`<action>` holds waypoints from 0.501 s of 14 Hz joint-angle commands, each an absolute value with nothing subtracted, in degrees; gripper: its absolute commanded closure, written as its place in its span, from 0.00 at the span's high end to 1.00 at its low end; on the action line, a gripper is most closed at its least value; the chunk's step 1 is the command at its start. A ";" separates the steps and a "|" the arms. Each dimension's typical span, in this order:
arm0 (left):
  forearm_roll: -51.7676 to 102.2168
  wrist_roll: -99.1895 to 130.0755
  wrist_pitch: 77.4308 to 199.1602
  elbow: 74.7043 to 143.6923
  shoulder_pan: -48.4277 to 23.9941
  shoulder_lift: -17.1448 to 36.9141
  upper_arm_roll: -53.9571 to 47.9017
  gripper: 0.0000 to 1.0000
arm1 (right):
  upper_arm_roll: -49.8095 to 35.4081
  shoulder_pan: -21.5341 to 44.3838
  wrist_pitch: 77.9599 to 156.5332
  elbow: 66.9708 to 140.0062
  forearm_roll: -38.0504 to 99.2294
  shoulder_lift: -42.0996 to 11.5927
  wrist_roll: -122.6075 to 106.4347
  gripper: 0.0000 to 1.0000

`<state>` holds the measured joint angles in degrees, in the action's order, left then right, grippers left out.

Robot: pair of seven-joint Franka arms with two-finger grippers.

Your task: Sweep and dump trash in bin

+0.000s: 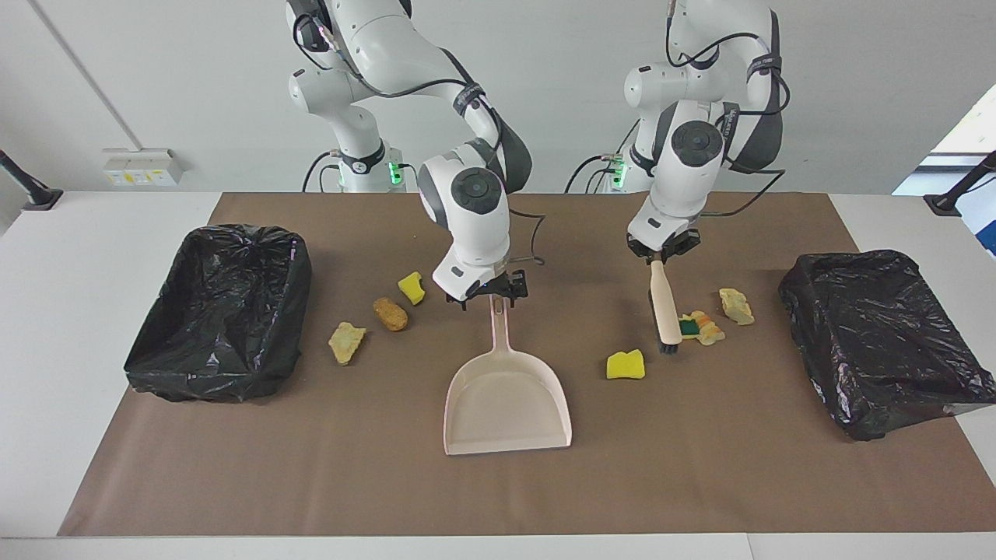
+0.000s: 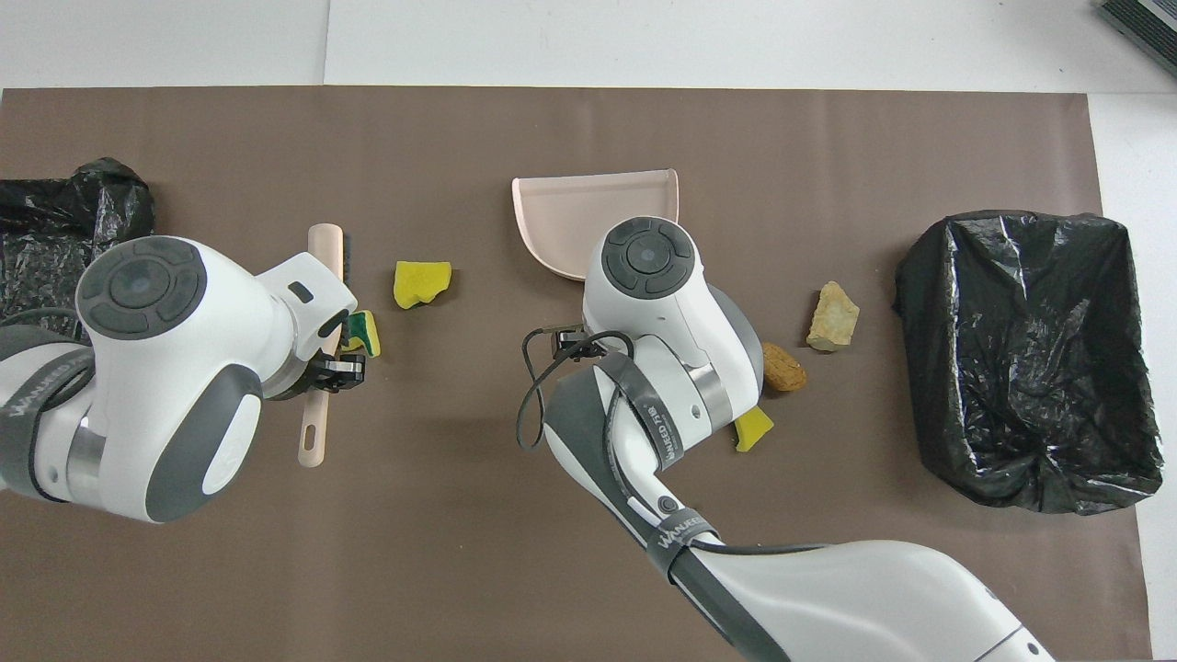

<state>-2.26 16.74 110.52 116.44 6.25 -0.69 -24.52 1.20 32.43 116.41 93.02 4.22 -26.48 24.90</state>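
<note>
Worktop [image 1: 93, 233]: white, covered by a brown mat [image 1: 498, 498].

Two bins lined with black bags: one [image 1: 218, 311] at the right arm's end, one [image 1: 883, 342] at the left arm's end.

Dustpan [image 1: 506, 400]: beige, flat on the mat at mid-table, its handle pointing toward the robots.

Brush [image 1: 663, 303]: beige handle, black bristles in the air above the mat, tilted, gripped partway along the handle.

Left gripper [image 1: 660, 250]: jaws closed tight on the brush handle, over the mat toward the left arm's end.

Right gripper [image 1: 489, 294]: jaws spread wide, just over the tip of the dustpan handle; whether it touches cannot be told.

Trash, seven scraps on the mat:
- green-faced sponge bit [image 1: 689, 325], below the raised brush;
- striped bread chunk [image 1: 706, 330], pressed against that sponge bit;
- pale chunk [image 1: 735, 306], beside these, toward the nearby bin;
- yellow sponge bit [image 1: 626, 364], between brush and dustpan;
- yellow sponge bit [image 1: 411, 287], near the right gripper;
- brown chunk [image 1: 390, 313], just beside it;
- tan chunk [image 1: 346, 342], between the brown chunk and the other bin.
</note>
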 commanded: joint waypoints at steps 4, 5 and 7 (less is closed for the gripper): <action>2.90 23.18 119.95 106.63 5.54 12.63 -25.57 0.00 | 1.05 32.17 118.55 92.55 3.34 -26.81 22.24 0.69; 3.34 25.55 121.97 104.78 4.14 14.83 -25.58 0.00 | 1.05 32.25 119.00 92.72 3.34 -26.81 22.06 0.55; 5.44 30.91 127.06 102.22 1.77 19.05 -25.49 0.00 | 1.05 32.08 119.09 92.73 3.34 -26.81 22.06 0.27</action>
<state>3.94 26.11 124.10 106.93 4.25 13.95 -25.76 1.28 32.46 117.91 92.81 4.13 -26.49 23.46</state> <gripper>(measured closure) 0.744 0.366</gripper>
